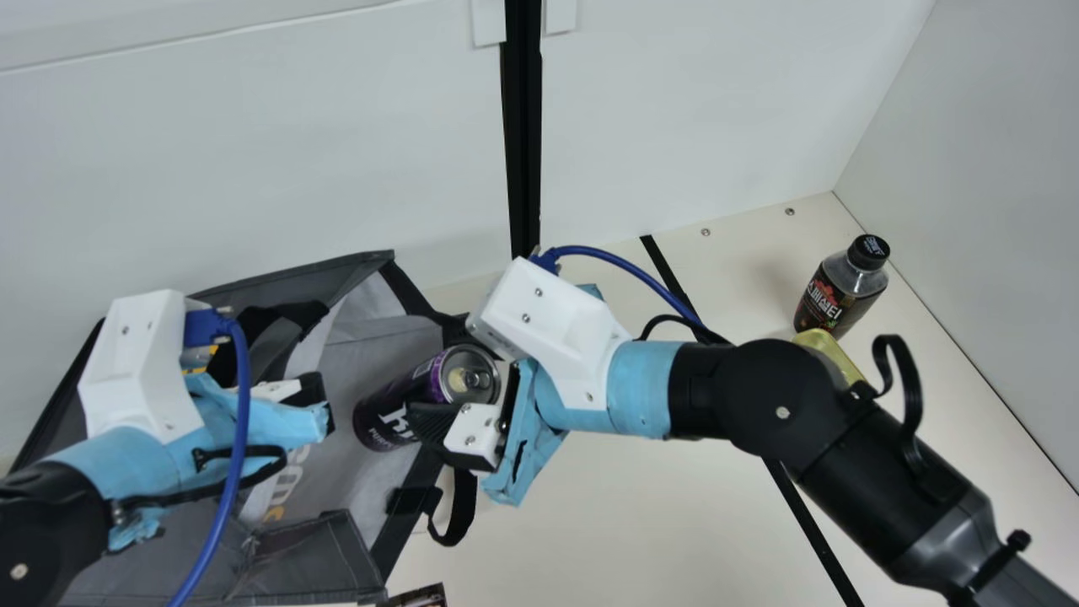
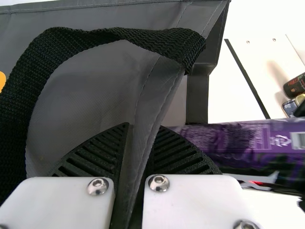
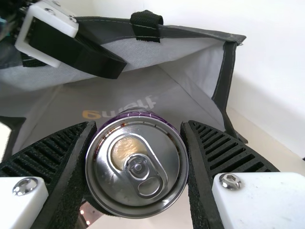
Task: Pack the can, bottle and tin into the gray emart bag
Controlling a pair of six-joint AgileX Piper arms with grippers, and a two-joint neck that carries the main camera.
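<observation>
Gray, the emart bag (image 1: 291,281) has a fold of its wall pinched in my left tool (image 2: 144,130), presumably to steady the mouth. My right tool (image 3: 139,125) grips the purple can (image 1: 388,413) near its top, base toward the opening, likely for lowering. Farther right, the bottle (image 1: 834,295) and tin (image 1: 830,354) sit unpacked on the counter (image 1: 666,523).

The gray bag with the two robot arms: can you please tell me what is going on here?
The robot is packing things into the gray bag. Its left gripper pinches the edge of the bag between its fingers, and its right gripper holds the purple can at the bag's open mouth. The bottle and the tin are not packed yet; they are on the table, beyond the right arm.
</observation>
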